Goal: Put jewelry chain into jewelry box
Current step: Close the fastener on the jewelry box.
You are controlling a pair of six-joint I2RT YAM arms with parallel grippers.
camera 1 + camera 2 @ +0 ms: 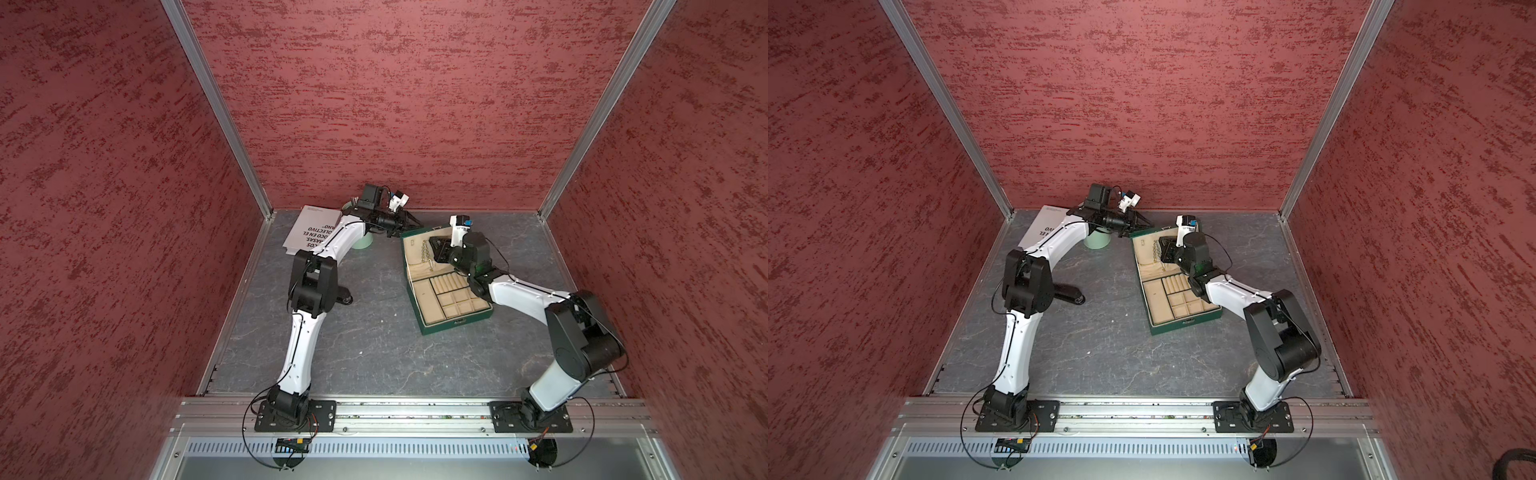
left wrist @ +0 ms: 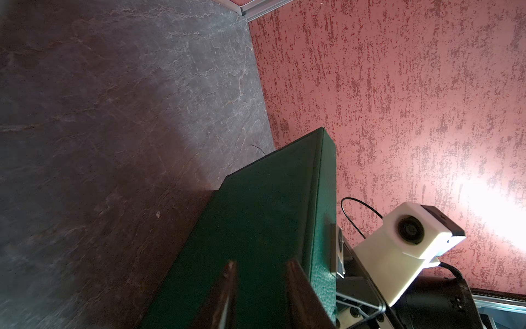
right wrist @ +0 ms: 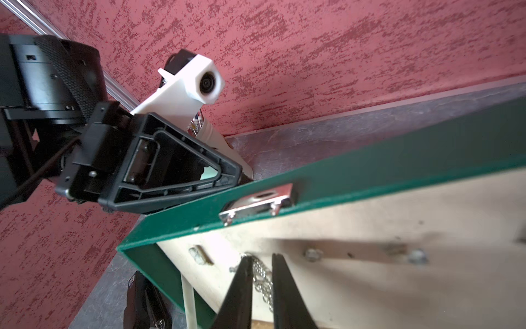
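The thin silvery link chain (image 3: 263, 280) hangs inside the dark green hinged box's (image 1: 453, 323) lid (image 3: 370, 171), free of the right gripper (image 3: 262, 256). The part-open left gripper (image 2: 262, 265) props the lid from behind. Only drawing the grippers back appears left.

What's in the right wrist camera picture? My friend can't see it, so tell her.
Two black fingers of the right gripper sit either side of a silvery chain hanging on the beige inside of an open green box lid. The left gripper sits just behind the lid's edge, near a shiny metal clasp.

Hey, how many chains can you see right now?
1. The chain hangs against the box lid's lining, between the right jaws. Others could be hidden behind the right arm.
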